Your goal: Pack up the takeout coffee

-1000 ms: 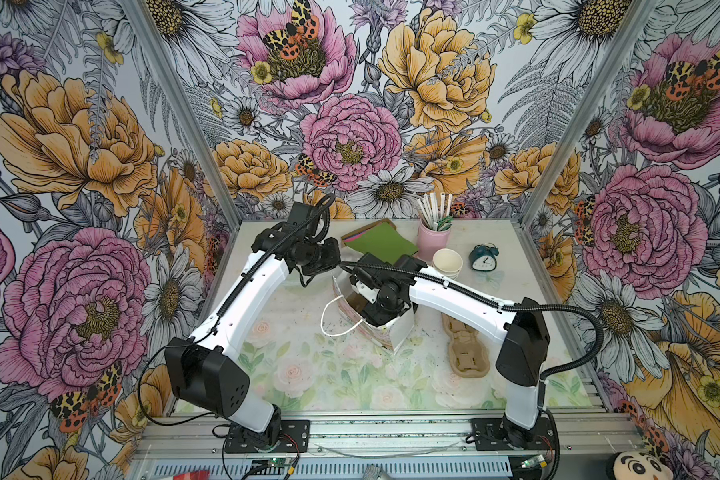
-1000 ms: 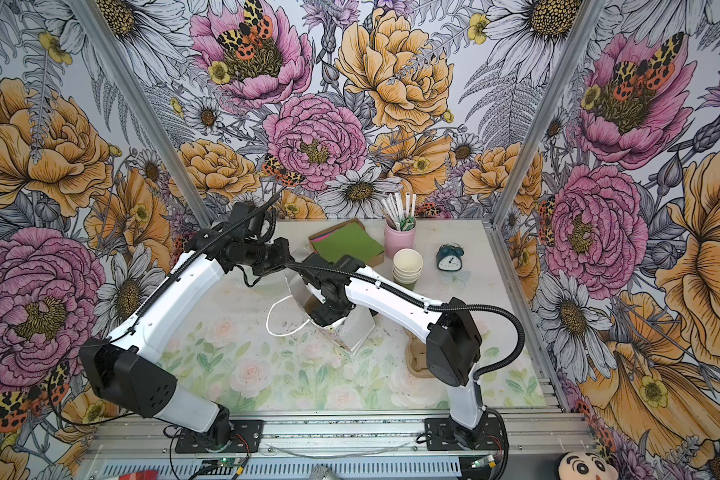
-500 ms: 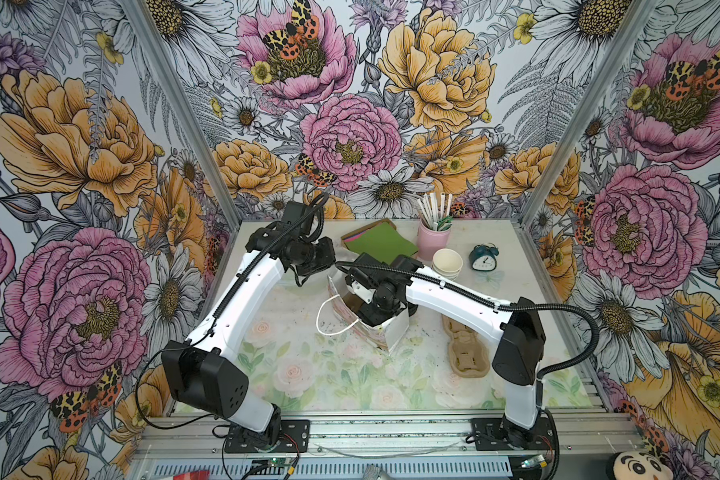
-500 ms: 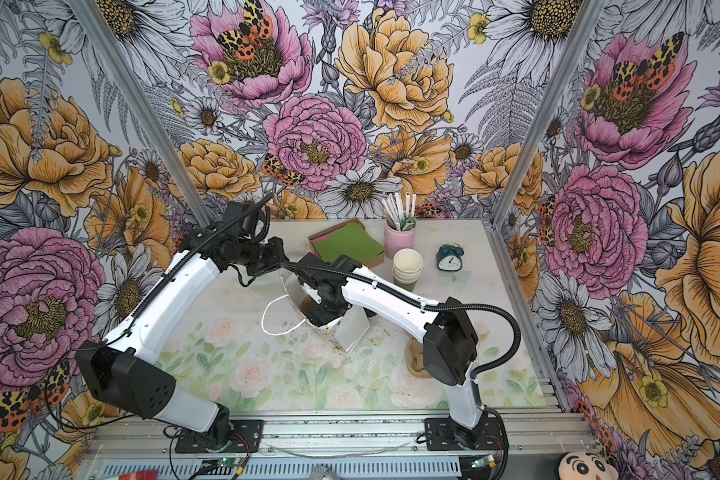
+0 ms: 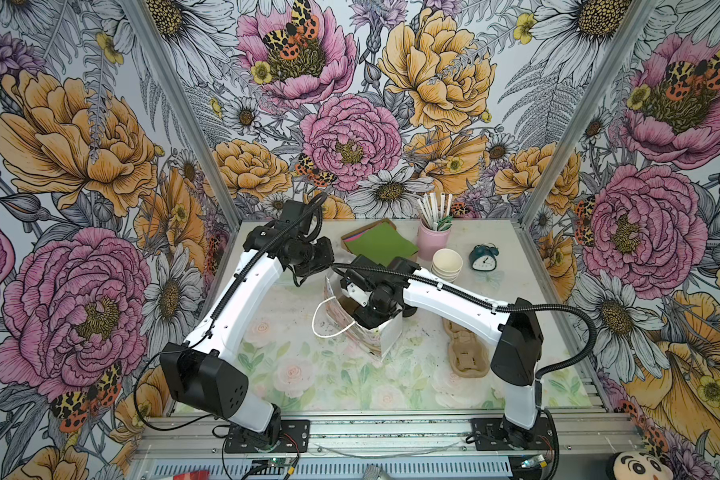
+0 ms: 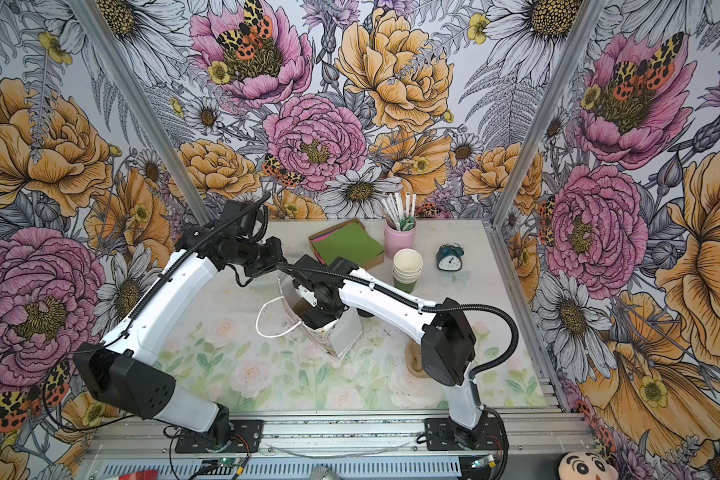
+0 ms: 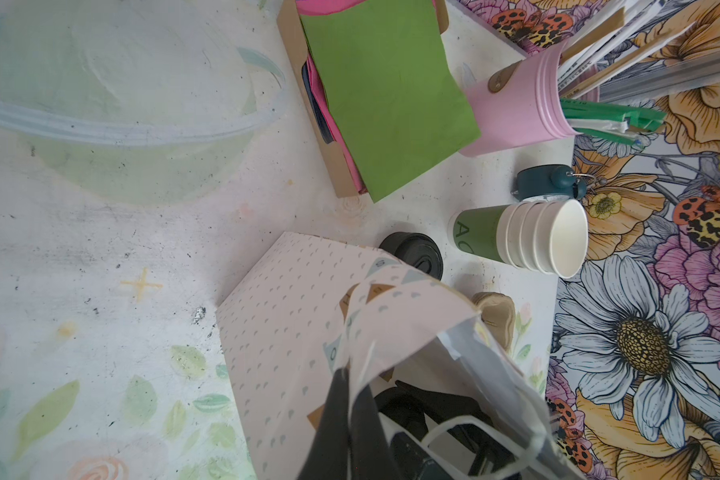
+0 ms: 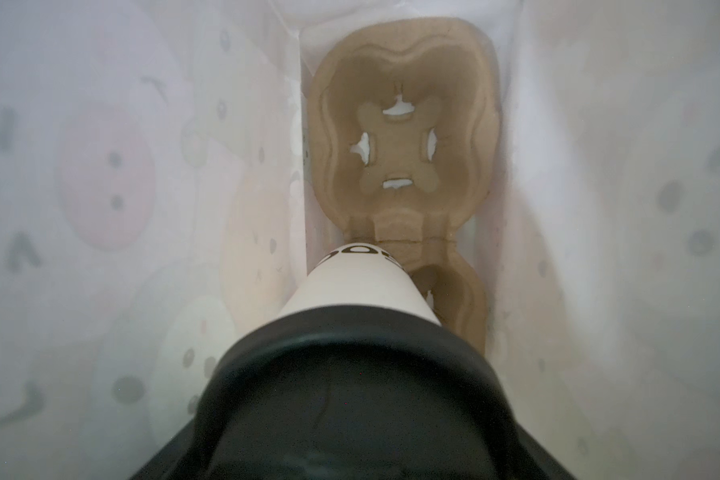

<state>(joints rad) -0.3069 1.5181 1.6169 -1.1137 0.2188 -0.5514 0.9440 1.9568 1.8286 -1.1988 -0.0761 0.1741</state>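
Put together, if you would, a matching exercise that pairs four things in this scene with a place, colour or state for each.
Things:
1. takeout coffee
2. stack of lidless cups
3. left gripper
4. alarm clock

Descriptions:
A. teal
B. shut on the rim of the paper bag
C. inside the bag, above the cardboard carrier
D. mouth up, just in front of the pink straw holder

Pairs: 1-C, 2-D, 3-B, 4-A

Tops overhead, same table; right wrist inside bag.
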